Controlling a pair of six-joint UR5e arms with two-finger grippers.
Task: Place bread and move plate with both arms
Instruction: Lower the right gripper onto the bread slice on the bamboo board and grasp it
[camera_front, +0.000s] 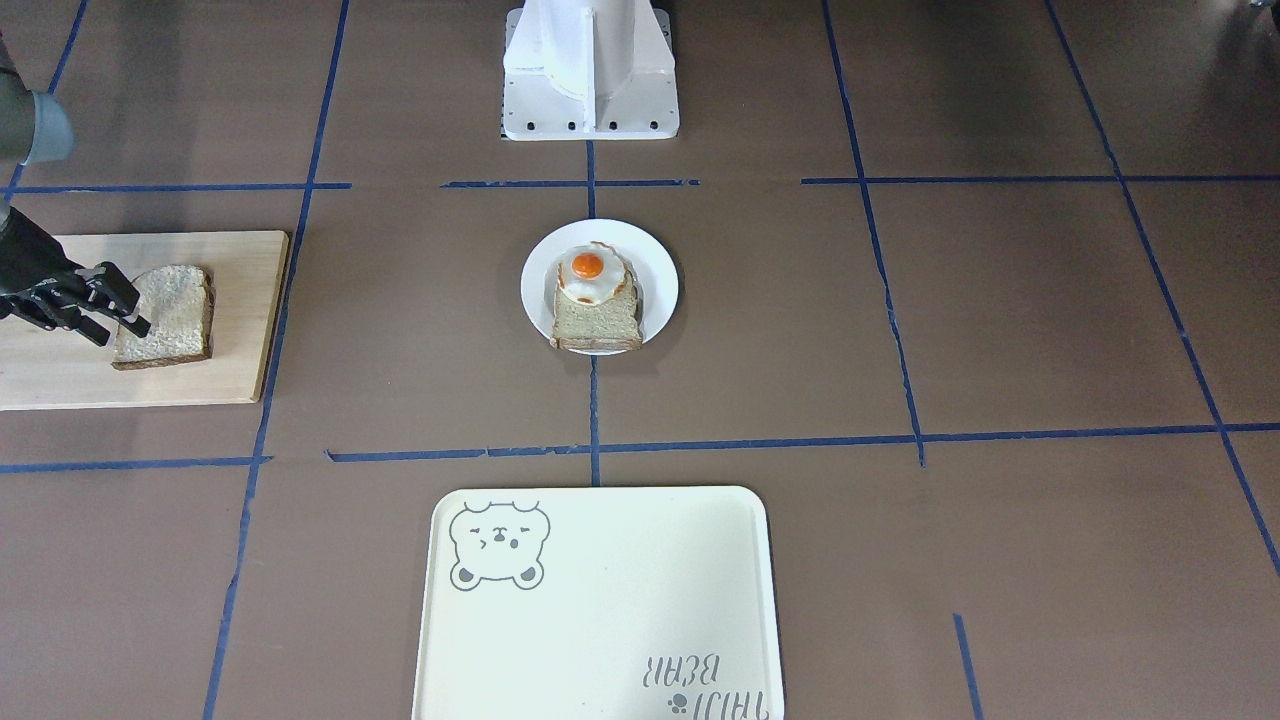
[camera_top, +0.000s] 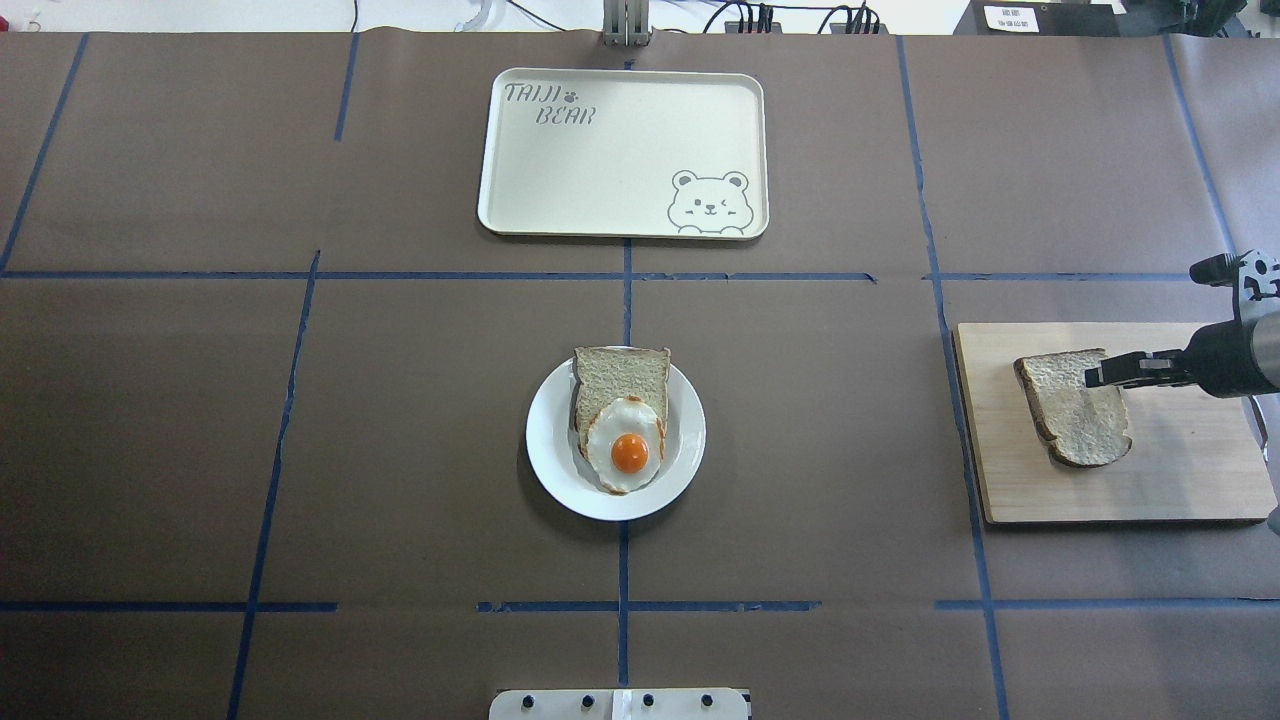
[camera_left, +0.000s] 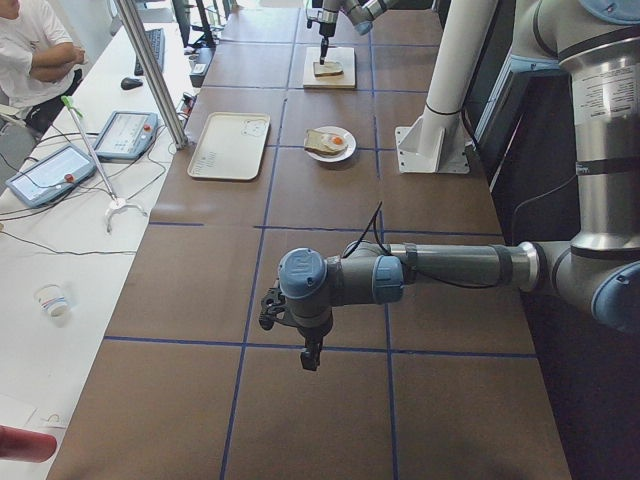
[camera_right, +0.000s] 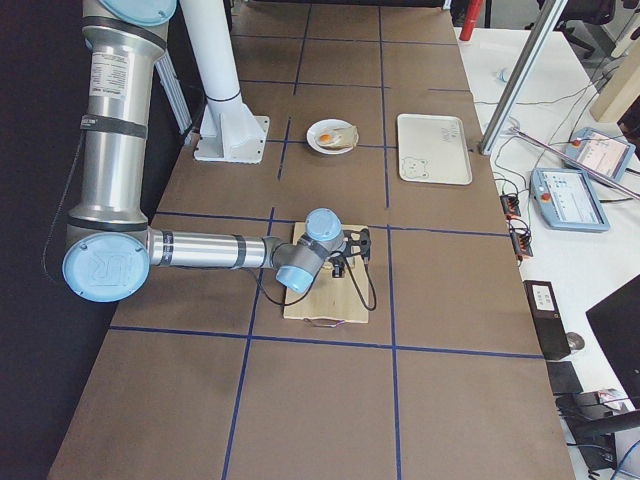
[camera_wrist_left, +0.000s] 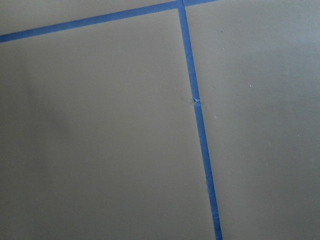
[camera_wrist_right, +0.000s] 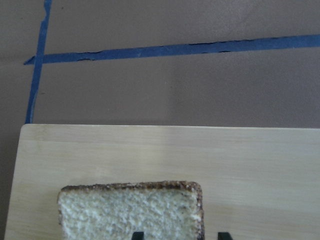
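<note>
The bread (camera_front: 170, 315) lies on a wooden board (camera_front: 240, 300) on the robot's right side, also seen from overhead as bread (camera_top: 1065, 415) on the board (camera_top: 1180, 470). My right gripper (camera_front: 128, 318) (camera_top: 1100, 375) is low over it and open. In the right wrist view one fingertip (camera_wrist_right: 137, 235) is over the bread (camera_wrist_right: 130, 210) and the other is just off its crust edge. The white plate (camera_front: 540, 285) (camera_top: 550, 440) sits mid-table with a paler slice and a fried egg (camera_top: 628, 452) on it. My left gripper (camera_left: 310, 355) points down over bare table far from the plate; I cannot tell if it is open or shut.
A cream tray with a bear drawing (camera_top: 620, 150) (camera_front: 600, 600) lies beyond the plate, away from the robot. The white pedestal base (camera_front: 590, 70) stands behind the plate. Blue tape lines cross the brown table (camera_wrist_left: 195, 100). A person sits at a side desk (camera_left: 30, 55).
</note>
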